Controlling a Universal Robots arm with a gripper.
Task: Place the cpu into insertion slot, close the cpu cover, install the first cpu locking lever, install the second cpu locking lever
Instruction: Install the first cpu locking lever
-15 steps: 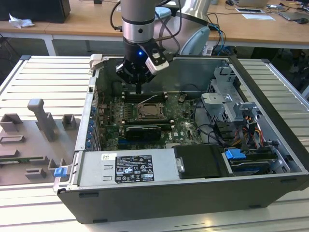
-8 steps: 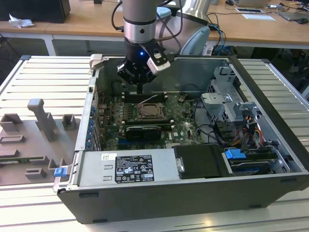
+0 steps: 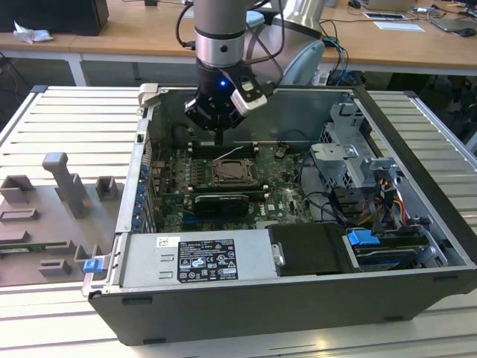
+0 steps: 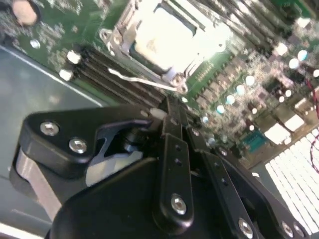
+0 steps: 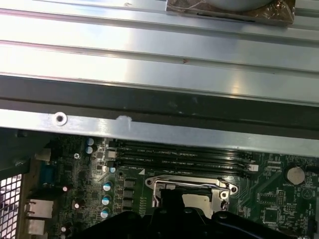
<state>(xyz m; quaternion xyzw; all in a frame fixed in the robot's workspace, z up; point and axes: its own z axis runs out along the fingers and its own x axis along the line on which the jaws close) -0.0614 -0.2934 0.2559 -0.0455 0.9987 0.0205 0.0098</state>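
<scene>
Over the open computer case, the arm is holding its gripper close beside the insertion slot, and it's looking clenched tight with nothing in it. The second wrist view is giving me the cpu sitting pale in the socket, with the cpu cover seemingly lying down around it, so I'm judging those steps done. A thin locking lever is standing loose near the gripper's tip; whether they're touching, I cannot tell. The first wrist view is adding the memory slots, the exterior view the whole motherboard
</scene>
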